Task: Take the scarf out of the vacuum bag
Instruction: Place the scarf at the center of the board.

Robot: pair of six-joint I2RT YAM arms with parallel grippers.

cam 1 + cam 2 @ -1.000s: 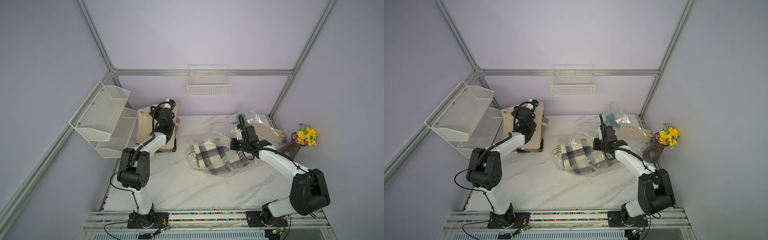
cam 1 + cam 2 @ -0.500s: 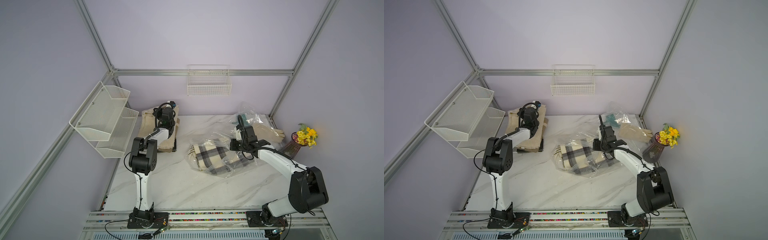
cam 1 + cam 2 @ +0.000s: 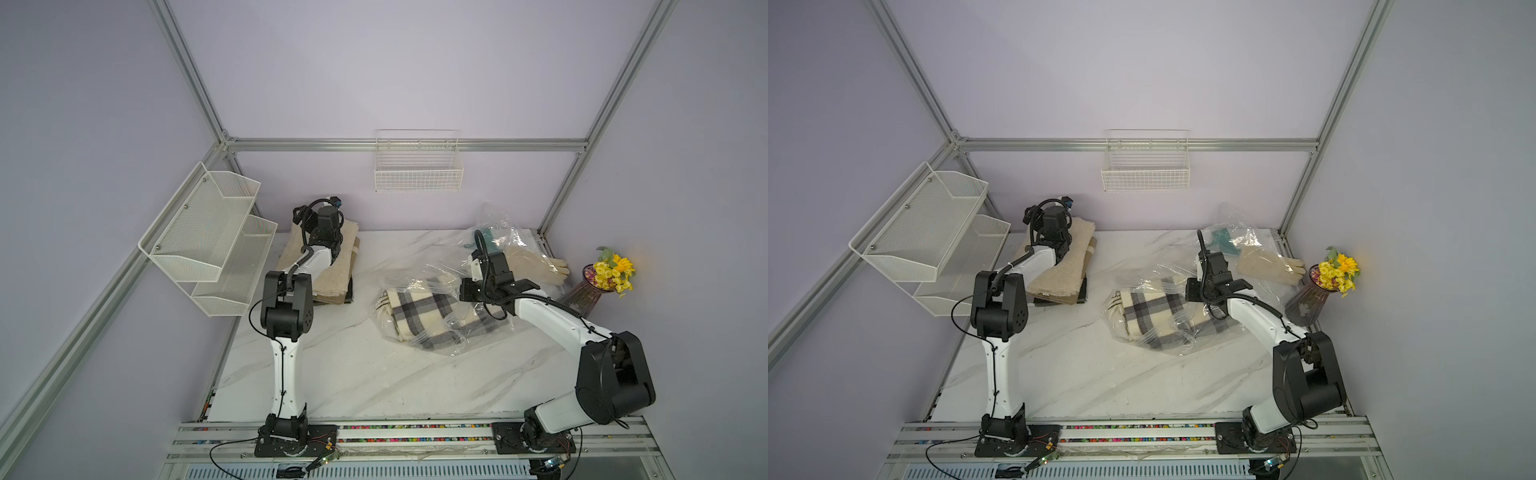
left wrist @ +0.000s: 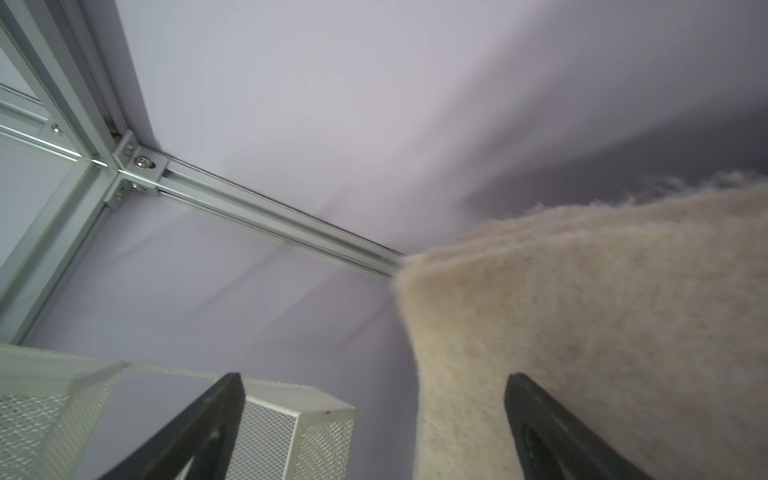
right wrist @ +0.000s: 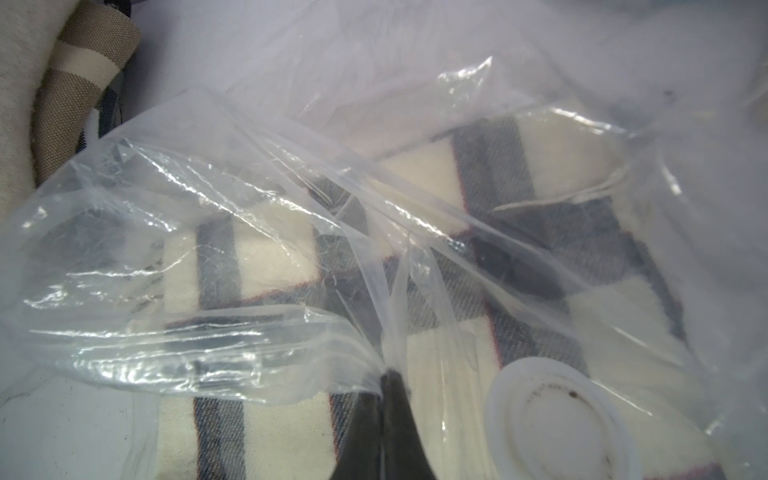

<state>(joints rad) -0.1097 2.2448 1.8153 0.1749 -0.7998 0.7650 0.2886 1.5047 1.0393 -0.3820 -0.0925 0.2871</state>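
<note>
**Left jaws sprung open; right pinch unchanged**

Lowered since a second ago, my left gripper [image 4: 372, 380] now gapes, released, grasping nothing, beside the folded beige blanket [image 3: 332, 274] left of centre; my right gripper [image 5: 388, 376] stays clenched on the vacuum bag [image 5: 137, 332]; the plaid scarf [image 3: 419, 309] lies inside it, mid-frame, so I judge extraction unstarted; white marble tabletop [image 3: 374, 374]; lilac walls [image 3: 415, 62]; wire shelves [image 3: 208, 237] at left.

The scarf [image 3: 415, 311] lies inside the vacuum bag [image 3: 409, 282].

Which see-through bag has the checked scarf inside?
The big vacuum bag mid-table, with the round white valve cap; the right gripper pinches it. The smaller bag behind holds something teal.
</note>
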